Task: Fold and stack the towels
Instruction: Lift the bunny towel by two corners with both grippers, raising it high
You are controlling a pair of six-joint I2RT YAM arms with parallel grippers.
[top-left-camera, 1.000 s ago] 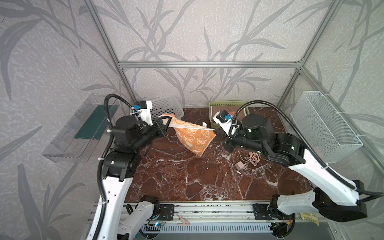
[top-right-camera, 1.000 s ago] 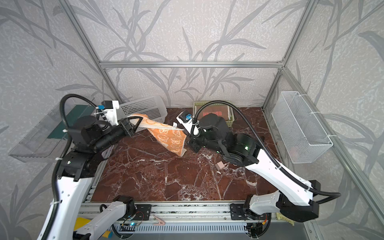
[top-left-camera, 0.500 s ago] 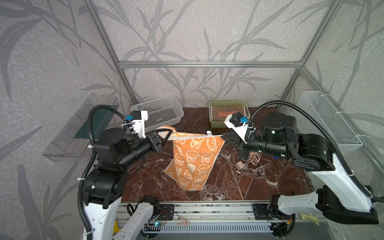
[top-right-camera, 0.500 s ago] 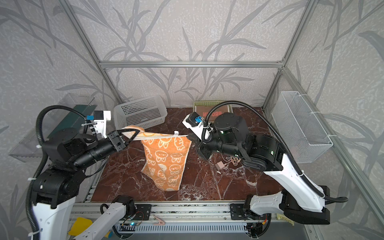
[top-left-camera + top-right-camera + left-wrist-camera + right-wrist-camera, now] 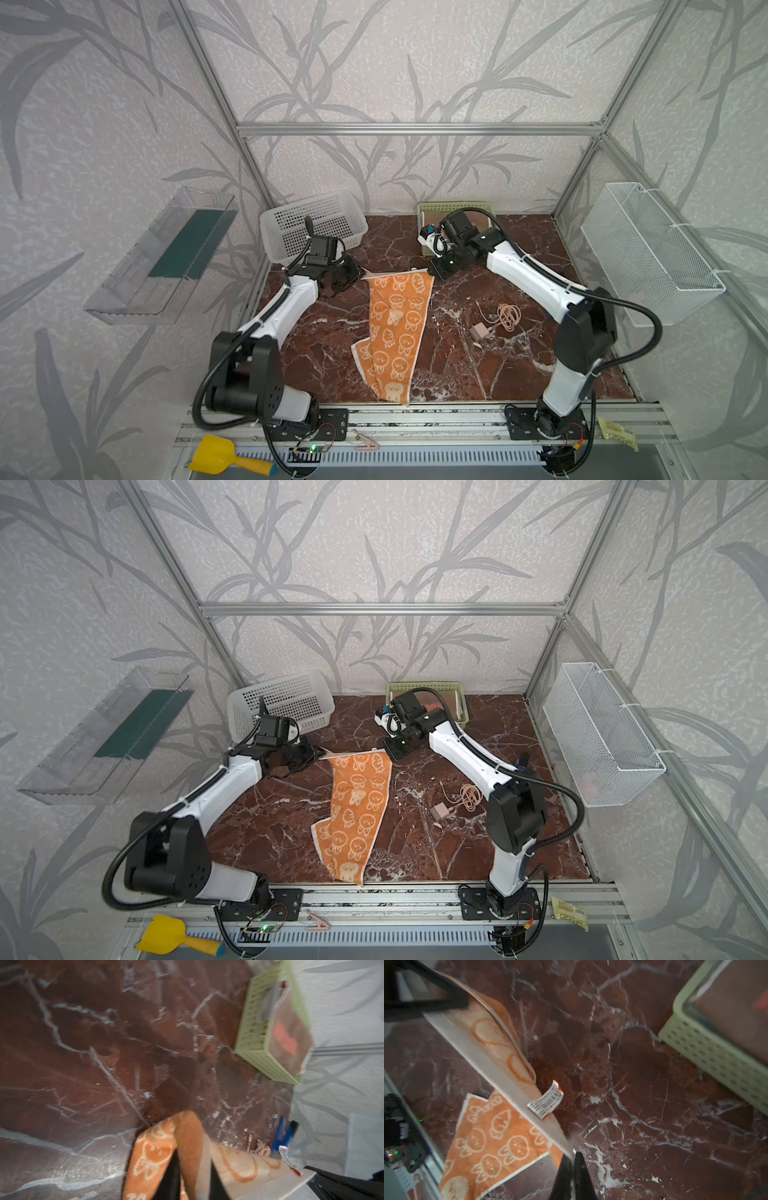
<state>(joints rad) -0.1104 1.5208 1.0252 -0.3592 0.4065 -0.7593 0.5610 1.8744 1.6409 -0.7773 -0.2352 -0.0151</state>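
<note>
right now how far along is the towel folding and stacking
Looks done: a brown cloth with red lettering lies flat in the pale-green perforated plastic basket. In hand: the orange bunny-print terry towel hangs stretched between the right gripper, shut on one corner, and the left gripper, whose grip is unclear; its lower end lies on the red marble table. Left: folding and stacking it.

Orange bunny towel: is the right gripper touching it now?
Touching. In the right wrist view the right gripper is shut on the white hem of the orange bunny towel; no gap shows between fingers and cloth.
</note>
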